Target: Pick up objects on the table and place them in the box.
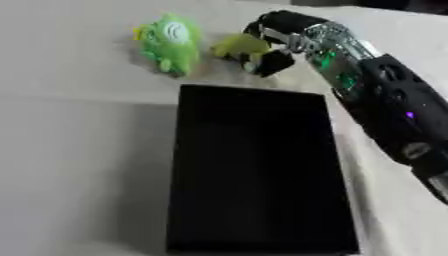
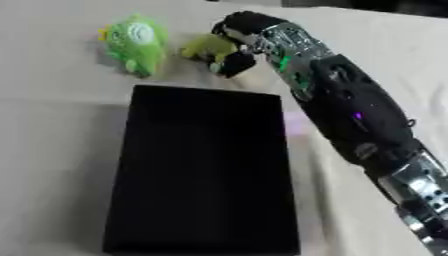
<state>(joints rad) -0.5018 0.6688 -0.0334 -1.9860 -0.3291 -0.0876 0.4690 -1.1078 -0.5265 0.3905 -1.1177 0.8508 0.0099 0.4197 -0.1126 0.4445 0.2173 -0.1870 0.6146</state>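
Nearest to me is the black box [image 1: 258, 170], open on the pale tablecloth [image 1: 79, 165]. Beyond its far edge the right hand [image 1: 276, 42] has its fingers curled around a small yellow-green toy [image 1: 238, 45]. I think the picking is underway; next it must lift and carry it over the box. A green plush toy [image 1: 171, 42] lies beside, on the left.

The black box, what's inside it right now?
Nothing shows inside the black box; its interior is dark. The green toy lies on the table beyond it, and the right hand closes on a yellow-green object.
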